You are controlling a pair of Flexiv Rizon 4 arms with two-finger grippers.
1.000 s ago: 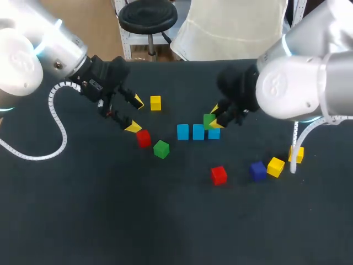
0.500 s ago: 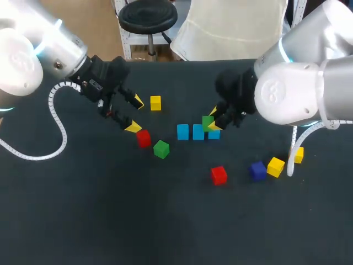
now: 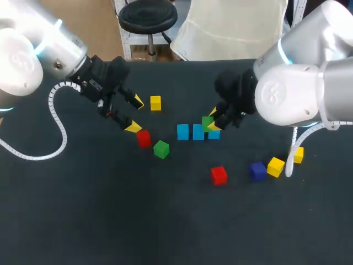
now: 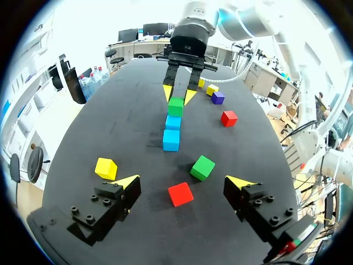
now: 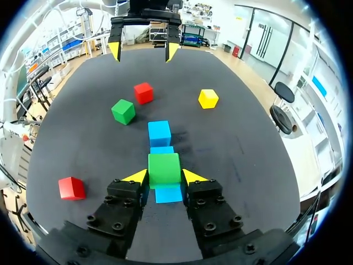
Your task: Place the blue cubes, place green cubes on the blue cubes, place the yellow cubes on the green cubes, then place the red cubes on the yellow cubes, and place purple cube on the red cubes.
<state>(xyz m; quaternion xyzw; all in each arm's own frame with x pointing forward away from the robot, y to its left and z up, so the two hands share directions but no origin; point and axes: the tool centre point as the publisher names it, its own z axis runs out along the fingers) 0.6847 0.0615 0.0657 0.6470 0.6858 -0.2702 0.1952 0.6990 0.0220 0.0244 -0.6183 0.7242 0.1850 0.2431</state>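
R gripper [image 5: 164, 176] clamped on green cube [image 5: 164, 168], just over near end of blue row [image 5: 159, 132]. Keep edges parallel w/ row, lower straight, release only once seated. L gripper [image 4: 185, 180] wide open, empty, red cube [image 4: 181, 194] just ahead

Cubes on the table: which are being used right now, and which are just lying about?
In use: blue cubes, lined up; held green cube, in the right gripper above the end blue one.
Lying loose, for later layers: loose green cube; two red cubes; three yellow cubes; purple cube.
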